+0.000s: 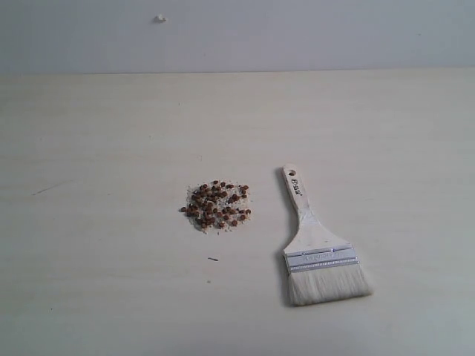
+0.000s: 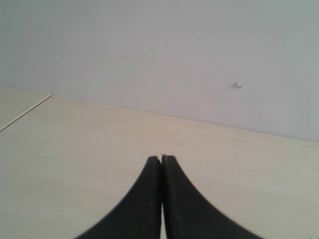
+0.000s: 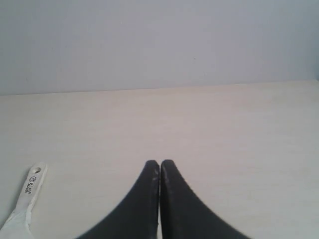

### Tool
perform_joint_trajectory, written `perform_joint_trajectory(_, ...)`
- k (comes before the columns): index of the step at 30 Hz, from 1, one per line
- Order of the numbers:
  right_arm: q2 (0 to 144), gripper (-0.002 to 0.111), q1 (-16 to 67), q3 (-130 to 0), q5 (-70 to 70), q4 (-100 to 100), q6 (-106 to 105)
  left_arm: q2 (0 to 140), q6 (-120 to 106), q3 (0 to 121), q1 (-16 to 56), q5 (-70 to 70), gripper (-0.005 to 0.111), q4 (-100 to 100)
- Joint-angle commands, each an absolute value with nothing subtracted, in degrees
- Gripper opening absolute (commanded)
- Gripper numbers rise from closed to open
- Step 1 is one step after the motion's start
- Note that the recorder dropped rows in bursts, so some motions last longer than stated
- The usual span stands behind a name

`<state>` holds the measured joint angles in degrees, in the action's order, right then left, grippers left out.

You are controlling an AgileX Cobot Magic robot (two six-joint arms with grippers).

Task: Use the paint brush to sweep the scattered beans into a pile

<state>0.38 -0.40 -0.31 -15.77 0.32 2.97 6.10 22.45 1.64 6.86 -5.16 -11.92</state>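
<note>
Whitish-bristled paint brush (image 1: 320,252), reddish-brown beans (image 1: 216,205) heaped

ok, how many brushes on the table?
1. The brush lies right of the beans in the exterior view, apart from them; its handle end also shows in the right wrist view. None looks hidden.

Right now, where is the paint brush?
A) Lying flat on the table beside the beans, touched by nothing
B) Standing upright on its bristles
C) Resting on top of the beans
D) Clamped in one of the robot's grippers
A: the paint brush lies flat on the table, apart from the beans, while the left gripper and right gripper are both shut on nothing.
</note>
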Motion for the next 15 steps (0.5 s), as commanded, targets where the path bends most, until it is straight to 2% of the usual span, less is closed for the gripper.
perform_joint_trajectory(1, 0.0, 0.0, -0.6, 0.0, -15.9, 0.0, 3.1, 5.9, 22.6, 1.4, 7.1, -5.3, 0.0, -11.6)
perform_joint_trajectory(9, 0.0, 0.0, -0.6, 0.0, -15.9, 0.0, 3.1, 5.9, 20.9, 1.4, 7.1, -7.0, 0.0, -13.1)
perform_joint_trajectory(15, 0.0, 0.0, -0.6, 0.0, -15.9, 0.0, 3.1, 5.9, 19.9, 1.4, 7.1, -19.9, 0.0, -14.3)
